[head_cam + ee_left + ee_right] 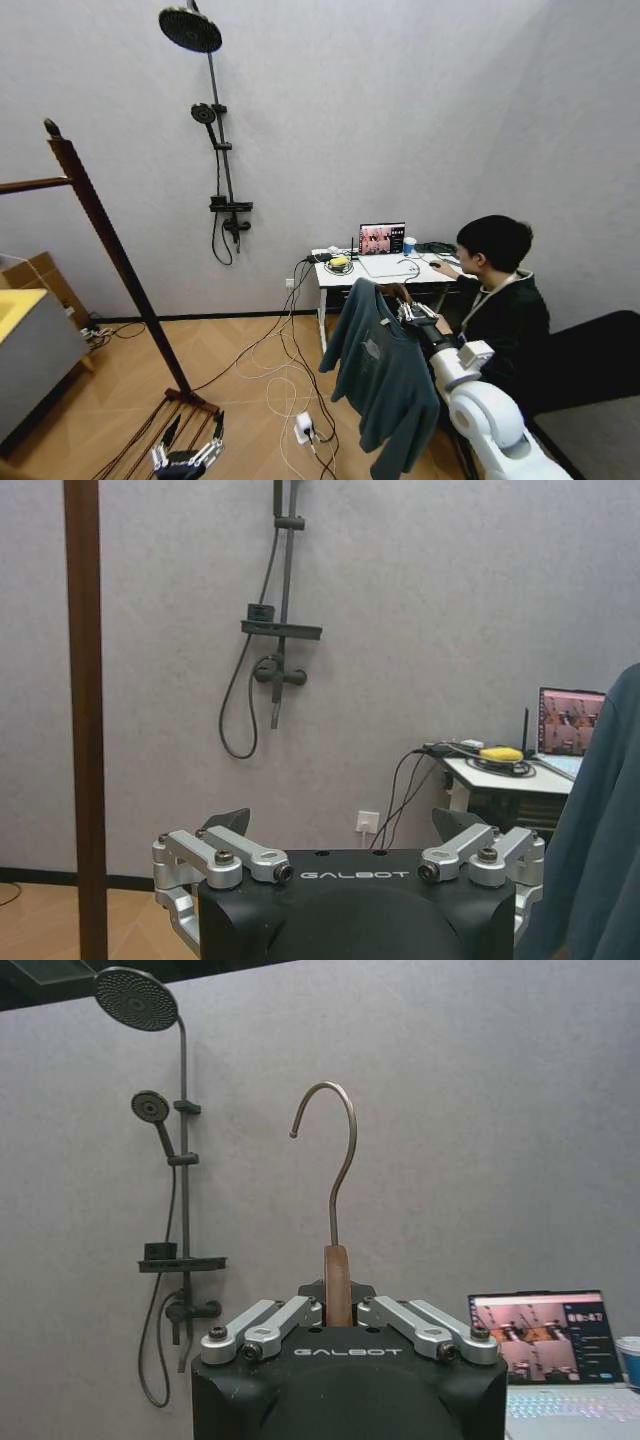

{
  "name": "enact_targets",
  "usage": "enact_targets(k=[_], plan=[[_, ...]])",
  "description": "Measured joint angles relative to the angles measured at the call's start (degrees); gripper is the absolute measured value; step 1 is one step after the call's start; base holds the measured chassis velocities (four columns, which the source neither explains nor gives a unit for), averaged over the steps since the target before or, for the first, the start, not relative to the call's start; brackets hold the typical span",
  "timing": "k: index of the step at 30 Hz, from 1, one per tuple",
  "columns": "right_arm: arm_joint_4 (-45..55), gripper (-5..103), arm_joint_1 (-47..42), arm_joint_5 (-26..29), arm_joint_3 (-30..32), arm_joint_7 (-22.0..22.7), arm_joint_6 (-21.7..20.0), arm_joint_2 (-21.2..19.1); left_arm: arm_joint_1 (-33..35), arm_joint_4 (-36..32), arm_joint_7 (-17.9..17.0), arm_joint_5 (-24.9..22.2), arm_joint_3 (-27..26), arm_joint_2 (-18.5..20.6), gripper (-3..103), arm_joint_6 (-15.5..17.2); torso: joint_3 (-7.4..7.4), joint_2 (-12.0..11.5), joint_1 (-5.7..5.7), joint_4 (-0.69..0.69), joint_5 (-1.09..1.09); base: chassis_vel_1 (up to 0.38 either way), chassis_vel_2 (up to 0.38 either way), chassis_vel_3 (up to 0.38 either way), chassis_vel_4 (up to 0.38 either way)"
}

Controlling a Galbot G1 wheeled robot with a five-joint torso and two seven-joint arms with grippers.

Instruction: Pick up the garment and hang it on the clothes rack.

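Observation:
The garment, a dark teal long-sleeved shirt with a pale chest mark, hangs from a wooden hanger whose metal hook points up. My right gripper is shut on the hanger's neck and holds the shirt up in front of the desk. The clothes rack stands at the far left, a dark reddish-brown post with a ball finial and a horizontal rod. Its post rises close beside my left gripper, which is held level well above the rack's base, open and holding nothing. The shirt's edge is also visible there.
A black shower pole is fixed to the back wall. A person sits at a white desk with a laptop, right behind the shirt. Cables and a white plug lie on the wooden floor. A grey cabinet stands at left.

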Motion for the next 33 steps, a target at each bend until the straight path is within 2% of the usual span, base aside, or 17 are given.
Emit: enact_targets(k=[11, 33], plan=[[-1.3, 10, 4.4, 1.7, -4.6, 0.5, -0.2, -2.2, 0.0, 0.0, 0.0, 0.0, 0.0, 0.0, 100, 0.0, 0.0, 0.0, 0.0, 0.01, 0.0, 0.086, 0.091, 0.093, 0.089], [-2.1, 10, 8.8, 2.8, -9.4, 2.2, 0.9, -1.8, 0.0, 0.0, 0.0, 0.0, 0.0, 0.0, 100, 0.0, 0.0, 0.0, 0.0, 0.0, 0.0, 0.116, 0.116, 0.125, 0.12]])
